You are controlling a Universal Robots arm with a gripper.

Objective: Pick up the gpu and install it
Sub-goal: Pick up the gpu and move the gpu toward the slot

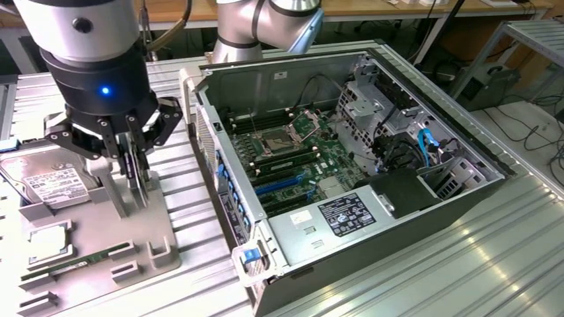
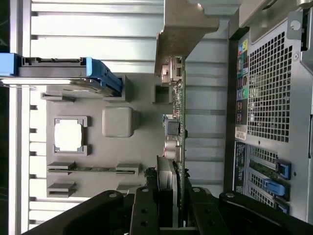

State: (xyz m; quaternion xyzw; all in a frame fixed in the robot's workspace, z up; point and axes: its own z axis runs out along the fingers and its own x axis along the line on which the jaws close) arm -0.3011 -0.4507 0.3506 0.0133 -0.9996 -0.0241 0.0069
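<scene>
The ribbed metal desk (image 1: pixel 458 264) carries an open computer case (image 1: pixel 264 82), which lies on its side. Inside it I see the motherboard (image 1: pixel 300 165) with an uncovered processor socket (image 1: pixel 280 139), a black cover (image 1: pixel 405 191) and blue cables (image 1: pixel 426 146). The near corner of the case is cut off by the picture edge, and the slots under the cover are hidden.

The arm (image 1: pixel 84 39) comes down vertically at the exterior view's left, with its upper part out of frame. Under it, a grey fixture tray (image 1: pixel 88 244) lies on the desk beside the case. The tray holds a hard drive (image 1: pixel 53 181) with a white label, a square chip (image 1: pixel 49 241) in a pocket and a narrow memory stick (image 1: pixel 88 259) in a slot.

The gpu (image 2: pixel 180 112) is held upright above this tray, on the side nearest to the case. It is seen edge-on, so its faces are hard to make out. Its silver bracket (image 2: pixel 186 29) is on the end far from the wrist.

The gripper (image 2: pixel 171 191) points straight down over the card. Its jaws are pinching the gpu, one on each face, and the card's lower edge is clear of the tray.
</scene>
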